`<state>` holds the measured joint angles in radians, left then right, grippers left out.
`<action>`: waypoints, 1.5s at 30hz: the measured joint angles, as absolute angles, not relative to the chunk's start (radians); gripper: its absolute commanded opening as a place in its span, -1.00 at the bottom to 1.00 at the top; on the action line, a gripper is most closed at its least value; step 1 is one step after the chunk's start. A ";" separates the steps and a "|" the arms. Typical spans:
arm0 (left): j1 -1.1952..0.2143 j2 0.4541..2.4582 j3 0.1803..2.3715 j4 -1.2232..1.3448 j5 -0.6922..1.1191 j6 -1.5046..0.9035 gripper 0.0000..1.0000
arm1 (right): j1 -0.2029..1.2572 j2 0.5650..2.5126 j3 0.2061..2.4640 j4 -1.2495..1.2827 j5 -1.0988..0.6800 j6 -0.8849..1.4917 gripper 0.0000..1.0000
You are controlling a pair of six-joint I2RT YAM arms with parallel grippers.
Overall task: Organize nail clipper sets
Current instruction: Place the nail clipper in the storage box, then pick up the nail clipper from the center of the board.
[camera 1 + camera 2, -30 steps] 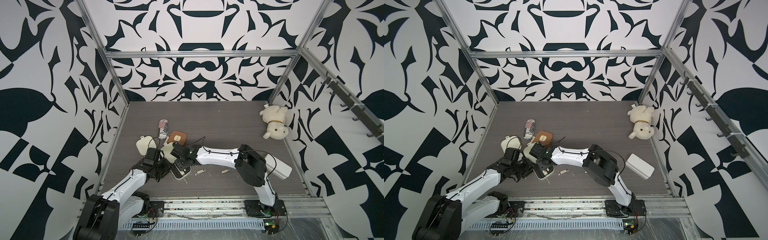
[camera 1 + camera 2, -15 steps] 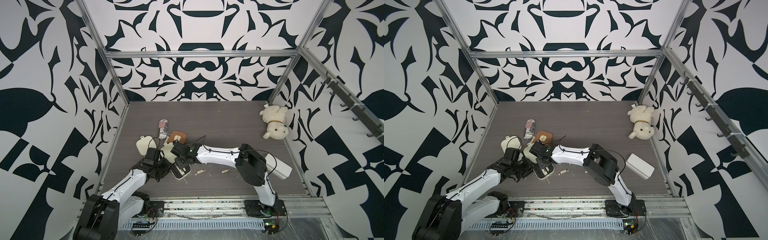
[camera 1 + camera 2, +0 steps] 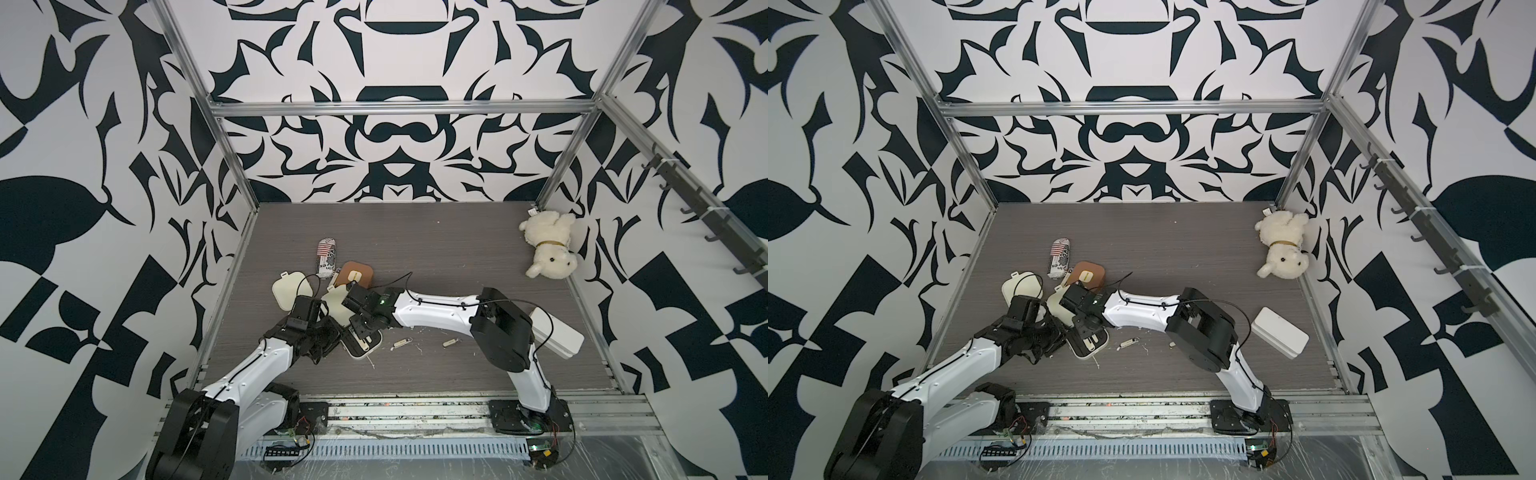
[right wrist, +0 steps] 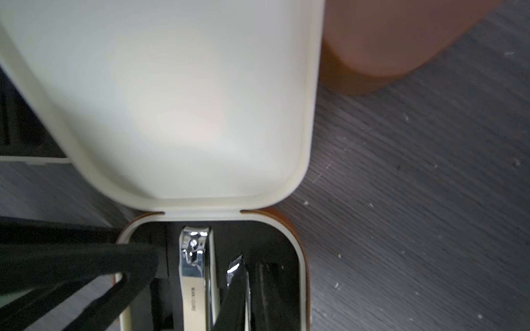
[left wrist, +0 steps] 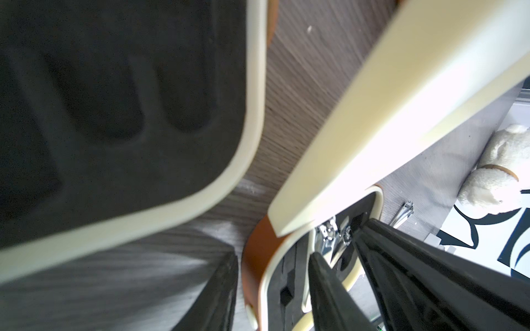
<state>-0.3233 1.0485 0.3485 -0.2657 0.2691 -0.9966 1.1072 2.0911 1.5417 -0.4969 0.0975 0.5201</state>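
Open case (image 4: pixel 186 100) — clipper (image 4: pixel 195 275) inside.

Table (image 3: pixel 436 249): far half and centre-right open for passage. Near left blocked: crushed can (image 3: pixel 326 257), brown case (image 3: pixel 356 275), cream case (image 3: pixel 286 291), open case (image 3: pixel 365 345), with left arm (image 3: pixel 266 365) and right arm (image 3: pixel 436 309) meeting over them. Loose clippers (image 3: pixel 403 342) lie near centre. Plush dog (image 3: pixel 548 249) far right; white box (image 3: pixel 1281 332) near right.

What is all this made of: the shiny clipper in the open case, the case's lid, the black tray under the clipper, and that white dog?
The clipper is polished metal: mirror-bright, with sharp reflections. The lid looks like smooth cream plastic, matt, with a moulded rim. The black tray is probably foam: dull, with cut-out slots. The dog is fluffy plush fabric.
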 measured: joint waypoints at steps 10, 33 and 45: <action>-0.324 1.049 0.349 -0.266 0.269 -0.997 -0.10 | 1.106 2.090 1.514 -0.474 0.089 0.528 -0.77; -0.324 0.961 0.521 -0.447 0.223 -0.942 0.25 | 0.959 1.613 1.098 -0.519 0.213 0.631 -0.15; -0.324 1.010 0.518 -0.443 0.224 -0.942 0.26 | 0.834 1.611 0.968 -0.504 0.131 0.680 -0.11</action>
